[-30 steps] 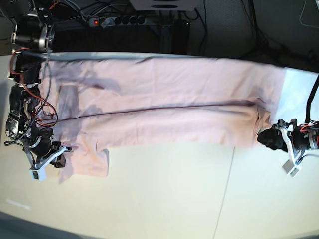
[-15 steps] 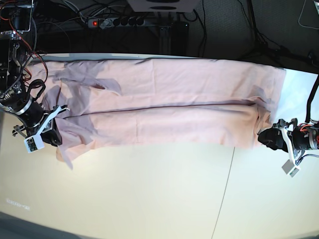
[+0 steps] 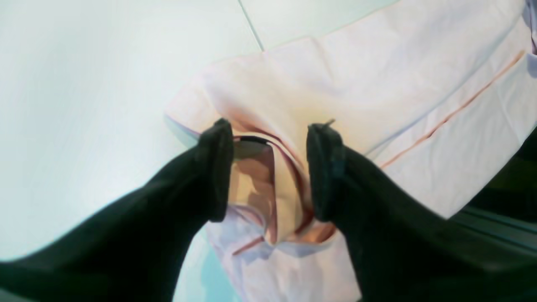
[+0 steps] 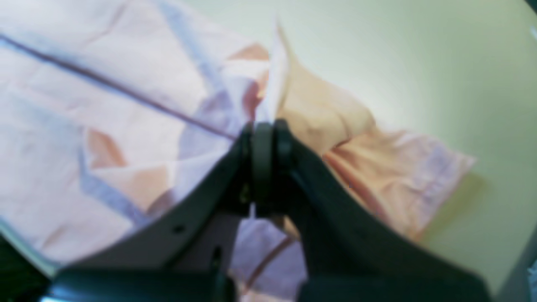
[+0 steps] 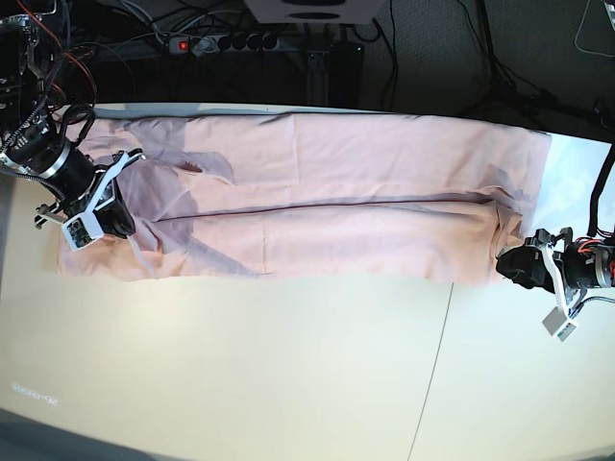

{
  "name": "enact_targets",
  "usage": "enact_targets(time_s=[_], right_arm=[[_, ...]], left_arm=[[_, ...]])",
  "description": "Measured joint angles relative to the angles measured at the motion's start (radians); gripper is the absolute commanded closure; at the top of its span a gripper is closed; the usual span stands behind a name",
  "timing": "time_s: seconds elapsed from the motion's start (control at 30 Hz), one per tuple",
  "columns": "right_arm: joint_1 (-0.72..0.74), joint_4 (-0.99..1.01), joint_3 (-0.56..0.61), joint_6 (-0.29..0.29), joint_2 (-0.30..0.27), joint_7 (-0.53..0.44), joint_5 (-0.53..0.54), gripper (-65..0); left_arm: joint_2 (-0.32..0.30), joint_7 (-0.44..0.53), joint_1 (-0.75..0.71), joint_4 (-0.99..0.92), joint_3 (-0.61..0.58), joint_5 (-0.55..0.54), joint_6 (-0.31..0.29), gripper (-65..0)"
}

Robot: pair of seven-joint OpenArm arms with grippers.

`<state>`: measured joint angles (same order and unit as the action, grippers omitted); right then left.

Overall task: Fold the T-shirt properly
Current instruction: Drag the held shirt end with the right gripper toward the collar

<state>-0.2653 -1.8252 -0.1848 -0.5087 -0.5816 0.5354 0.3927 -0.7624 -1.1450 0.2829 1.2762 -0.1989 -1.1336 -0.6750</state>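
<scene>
Both arms: black housings, exposed wiring. Arm at upper left of base view carries red and black cable loops along its links, a silver ring near the wrist, white plastic brackets flanking a black hand [image 5: 96, 216]. Arm at right edge: black hand [image 5: 514, 269], white bracket with a small white block at its tip, red wires, thick black cable running upward. Wrist views: matte black tapered fingers [image 3: 216, 167]; small round holes in one finger [image 4: 260, 167] shell.

Right tool [image 5: 115, 219] dragged T-shirt [image 5: 346, 192] sleeve end up-table; folded flap gone from near edge.
</scene>
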Motion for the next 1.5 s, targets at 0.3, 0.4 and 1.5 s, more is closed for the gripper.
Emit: enact_targets(time_s=[0.3,0.4,1.5], right_arm=[[-0.068,-0.039,0.0,0.0,0.0,0.0,-0.001,0.0],[-0.087,-0.045,0.0,0.0,0.0,0.0,0.0,0.0],[-0.156,-0.05,-0.006,0.0,0.003,0.011,0.057,-31.2]], left_arm=[[0.0,0.0,0.0,0.0,0.0,-0.001,0.0,-31.6],[0.0,0.0,0.0,0.0,0.0,-0.002,0.0,-31.6],[-0.002,-0.06,0.001,0.0,0.101,-0.132,0.0,-28.1]])
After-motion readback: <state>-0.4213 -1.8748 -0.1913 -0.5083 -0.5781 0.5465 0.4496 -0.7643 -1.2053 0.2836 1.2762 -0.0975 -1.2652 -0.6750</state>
